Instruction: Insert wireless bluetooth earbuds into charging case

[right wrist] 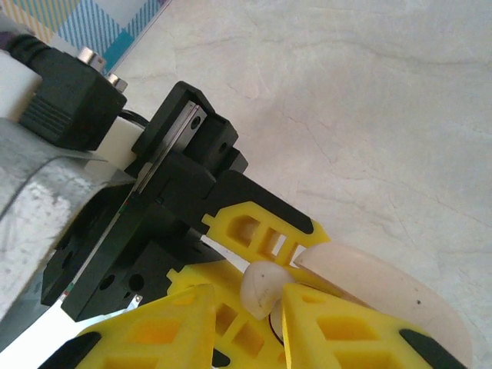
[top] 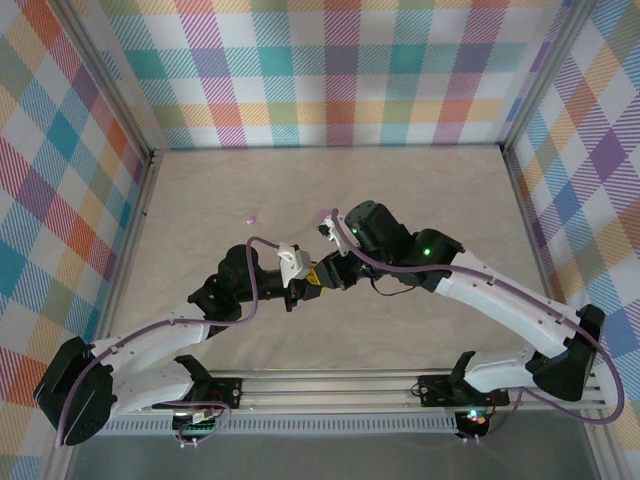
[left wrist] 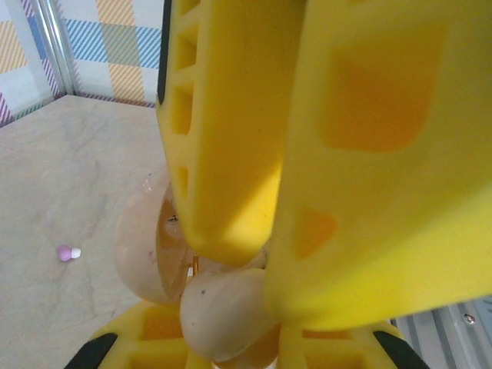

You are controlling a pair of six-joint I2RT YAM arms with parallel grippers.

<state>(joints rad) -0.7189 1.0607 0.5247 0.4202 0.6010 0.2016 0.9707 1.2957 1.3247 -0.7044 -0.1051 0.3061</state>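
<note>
Bud [right wrist: 265, 288], cream, sits between right gripper [right wrist: 250, 301] tips above table [top: 420, 190] centre; gripped or freed, can't tell. Left gripper [left wrist: 231, 342] clamps open case [left wrist: 142, 238]. Seat bud squarely before withdrawing.

Bright, even overhead light leaves only faint soft shadows beneath the white-and-black robot arms [top: 500, 290] on the pale marbled tabletop [top: 400, 190]. In the left wrist view the yellow plastic fingers [left wrist: 369, 154] and cream-white rounded plastic charging case [left wrist: 223, 315] are blurred by closeness; the right wrist view is sharper.
</note>
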